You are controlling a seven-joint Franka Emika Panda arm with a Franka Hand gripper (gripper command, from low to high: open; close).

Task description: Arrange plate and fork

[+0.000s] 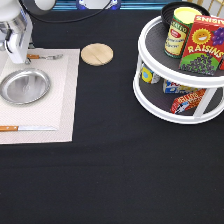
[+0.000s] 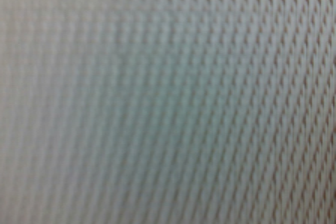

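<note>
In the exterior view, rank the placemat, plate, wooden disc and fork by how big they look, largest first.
1. Placemat
2. Plate
3. Wooden disc
4. Fork, thin and partly behind the gripper, so its full length is hidden; it may be about as long as the disc is wide.

Shiny metal plate [image 1: 25,86], woven placemat [image 1: 60,107]
</note>
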